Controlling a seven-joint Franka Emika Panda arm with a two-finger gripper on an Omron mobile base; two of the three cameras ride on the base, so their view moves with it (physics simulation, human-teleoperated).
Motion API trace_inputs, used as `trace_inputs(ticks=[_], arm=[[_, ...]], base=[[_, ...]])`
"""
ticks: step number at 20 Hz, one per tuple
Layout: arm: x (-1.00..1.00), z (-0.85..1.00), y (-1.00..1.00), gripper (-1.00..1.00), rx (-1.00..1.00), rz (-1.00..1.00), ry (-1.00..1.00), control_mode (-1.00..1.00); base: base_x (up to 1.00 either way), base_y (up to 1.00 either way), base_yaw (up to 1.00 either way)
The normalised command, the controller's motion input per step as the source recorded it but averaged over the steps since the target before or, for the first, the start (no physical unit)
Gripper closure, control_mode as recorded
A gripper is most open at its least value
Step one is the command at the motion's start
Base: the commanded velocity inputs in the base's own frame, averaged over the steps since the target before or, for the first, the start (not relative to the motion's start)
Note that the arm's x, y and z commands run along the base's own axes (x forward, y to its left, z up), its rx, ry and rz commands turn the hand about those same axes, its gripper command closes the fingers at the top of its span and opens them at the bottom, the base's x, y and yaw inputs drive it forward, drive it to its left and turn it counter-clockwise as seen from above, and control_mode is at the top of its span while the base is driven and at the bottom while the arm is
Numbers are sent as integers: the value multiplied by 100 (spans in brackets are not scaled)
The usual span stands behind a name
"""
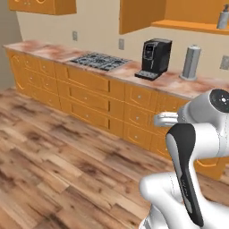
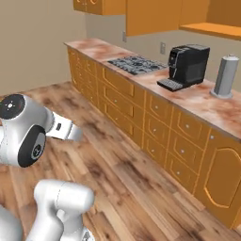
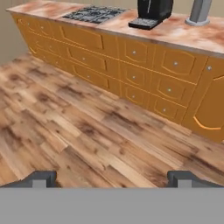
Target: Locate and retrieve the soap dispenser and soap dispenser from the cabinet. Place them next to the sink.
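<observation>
A mottled light grey soap dispenser (image 1: 222,18) with a dark pump stands on the orange shelf board of the wall cabinet (image 1: 190,25) at the top right of the left base view. The same cabinet (image 2: 212,30) appears at the top right of the right base view, its slab door (image 2: 151,17) hanging left of the shelf. My gripper (image 3: 112,179) is open, its two dark fingertips (image 3: 41,178) far apart and nothing between them. It points down at the wooden floor, well short of the counter and far below the cabinet. The sink is out of view.
A marbled pink counter (image 1: 112,71) over orange drawers runs across the room. On it are a gas cooktop (image 1: 99,61), a black coffee machine (image 1: 155,58) and a tall plain grey cylinder (image 1: 191,62). Open wooden floor (image 1: 58,170) lies between me and the drawers.
</observation>
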Motion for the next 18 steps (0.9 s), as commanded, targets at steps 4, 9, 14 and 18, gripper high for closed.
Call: trace_inputs(ticks=[4,9,14,18], arm=[[0,0,0,-100,0,0,0,100],[0,0,0,-100,0,0,0,100],[0,0,0,-100,0,0,0,100],[0,0,0,-100,0,0,0,100]], base=[[0,0,-45],[0,0,-45],[0,0,-45],[0,0,-44]])
